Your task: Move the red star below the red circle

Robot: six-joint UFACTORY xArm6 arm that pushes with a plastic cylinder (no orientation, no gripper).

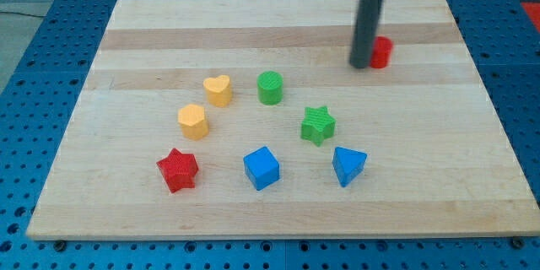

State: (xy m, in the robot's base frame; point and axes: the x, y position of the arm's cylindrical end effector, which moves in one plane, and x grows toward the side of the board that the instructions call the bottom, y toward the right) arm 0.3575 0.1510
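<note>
The red star (pixel 178 170) lies near the view's bottom left of the wooden board (pixel 278 29). The red circle (pixel 382 52) sits near the view's top right, partly hidden behind my rod. My tip (pixel 360 64) rests on the board just to the left of the red circle, touching or nearly touching it. The red star is far from my tip, down and to the view's left.
A yellow heart (pixel 218 89) and a yellow hexagon (pixel 193 121) lie above the red star. A green cylinder (pixel 270 88), a green star (pixel 318 125), a blue cube (pixel 261 168) and a blue triangle (pixel 348 165) lie across the board's middle and bottom.
</note>
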